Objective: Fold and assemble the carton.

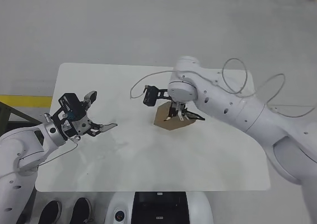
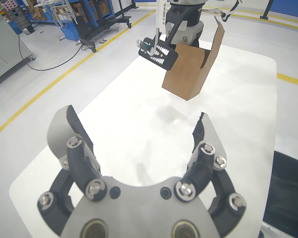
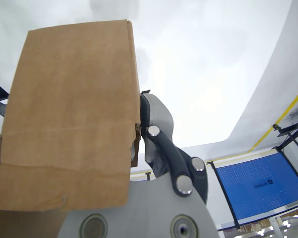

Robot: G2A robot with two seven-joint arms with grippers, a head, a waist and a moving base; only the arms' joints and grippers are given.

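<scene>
At the 9 o'clock side of the table (image 1: 147, 168), the left gripper (image 1: 102, 111) hangs above the white top, its fingers (image 2: 75, 130) spread wide with nothing between them, facing the brown cardboard carton (image 1: 169, 119) just off the table's centre toward 2 o'clock. There the right gripper (image 1: 182, 115) comes down from above and is clamped on one wall of the carton, with one finger pressed flat against the outside of the panel and its partner hidden behind the cardboard. The carton is partly formed: its walls stand as a box, tilted toward a lower corner and seemingly raised off the table, with one flap (image 2: 217, 40) standing up at the open end. The board looks thin and light, stiff across its panels but ready to hinge at the creases and to dent under a hard pinch; its plain face may slip in a loose hold. The free flap's edge, near its crease, looks the sensible place for the left gripper to take hold.
</scene>
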